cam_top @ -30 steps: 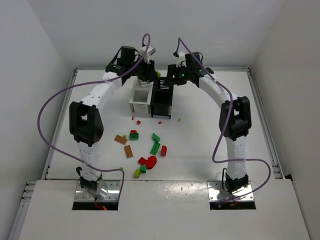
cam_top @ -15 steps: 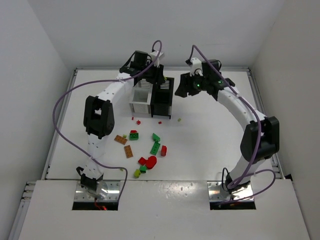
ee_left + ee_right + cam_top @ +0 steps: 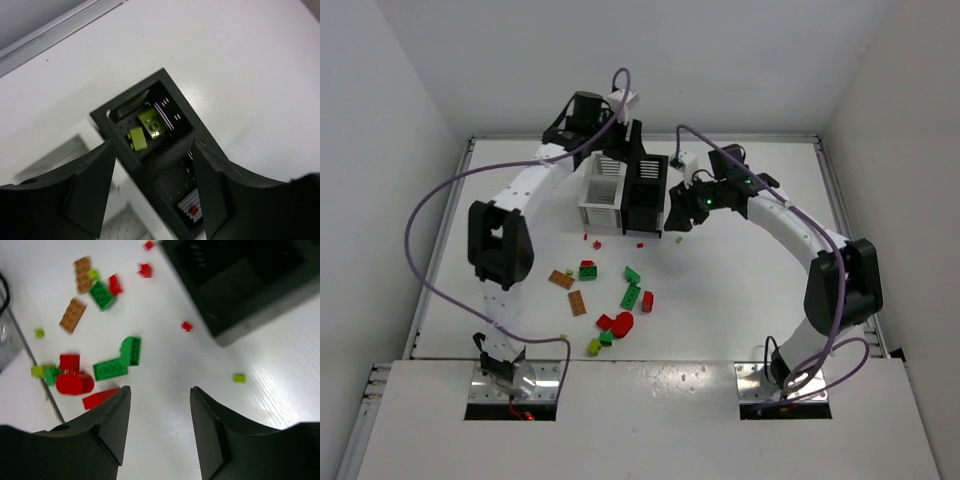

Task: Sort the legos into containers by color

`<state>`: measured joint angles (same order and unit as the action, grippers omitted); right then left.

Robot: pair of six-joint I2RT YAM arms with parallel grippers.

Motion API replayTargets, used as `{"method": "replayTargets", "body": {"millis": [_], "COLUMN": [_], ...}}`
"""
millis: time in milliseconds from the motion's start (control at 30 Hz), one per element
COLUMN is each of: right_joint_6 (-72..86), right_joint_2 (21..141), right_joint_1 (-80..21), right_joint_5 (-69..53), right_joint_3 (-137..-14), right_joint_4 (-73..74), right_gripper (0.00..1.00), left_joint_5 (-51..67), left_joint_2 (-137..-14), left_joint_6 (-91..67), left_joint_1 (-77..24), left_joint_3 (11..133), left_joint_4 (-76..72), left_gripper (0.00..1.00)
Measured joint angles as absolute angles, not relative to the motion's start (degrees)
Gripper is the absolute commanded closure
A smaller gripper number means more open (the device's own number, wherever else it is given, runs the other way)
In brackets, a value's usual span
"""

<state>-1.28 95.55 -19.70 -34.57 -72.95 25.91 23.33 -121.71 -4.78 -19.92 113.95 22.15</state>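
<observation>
From above, the left gripper (image 3: 623,150) hangs over the black bin (image 3: 645,195); loose legos (image 3: 615,295) lie at six o'clock of the white bin (image 3: 602,203). Left wrist: fingers apart and empty, two yellow-green bricks (image 3: 149,129) inside the black bin. Right wrist: the right gripper (image 3: 159,405) gapes empty, a yellow-green stud (image 3: 239,377) at its two o'clock.

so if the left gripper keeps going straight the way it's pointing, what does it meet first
Most likely the black bin. The left gripper hangs open over it, lined up near the compartment holding two yellow-green legos. It might catch that compartment's rim before the bricks; depth is hard to judge.
</observation>
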Motion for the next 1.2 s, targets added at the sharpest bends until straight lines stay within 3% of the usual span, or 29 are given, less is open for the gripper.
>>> {"method": "replayTargets", "body": {"millis": [133,433,767,1200], "right_joint_6": [-8.4,-23.7,-40.1,-45.4], "right_joint_2": [94.1,99.0,107.7,113.6], "right_joint_1": [-25.6,-47.1,-63.8,-67.9], "right_joint_5": [-37.7,-36.7,-31.2,-26.7], "right_joint_3": [-72.9,-74.0,-74.7,-75.9], "right_joint_4": [28.8,35.0,37.7,30.7], "right_gripper": [0.49,0.45,0.45,0.42], "left_joint_5": [26.1,31.2,36.6,31.6], "left_joint_2": [-107.4,-81.5,-82.4,-78.5], "left_joint_6": [-3.8,6.7,38.5,54.4], "left_joint_1": [-16.0,5.4,17.0,18.3], "left_joint_3": [105.5,88.4,77.0,62.4], "left_joint_4": [24.1,35.8,66.3,70.9], "left_gripper": [0.3,0.29,0.31,0.33]}}
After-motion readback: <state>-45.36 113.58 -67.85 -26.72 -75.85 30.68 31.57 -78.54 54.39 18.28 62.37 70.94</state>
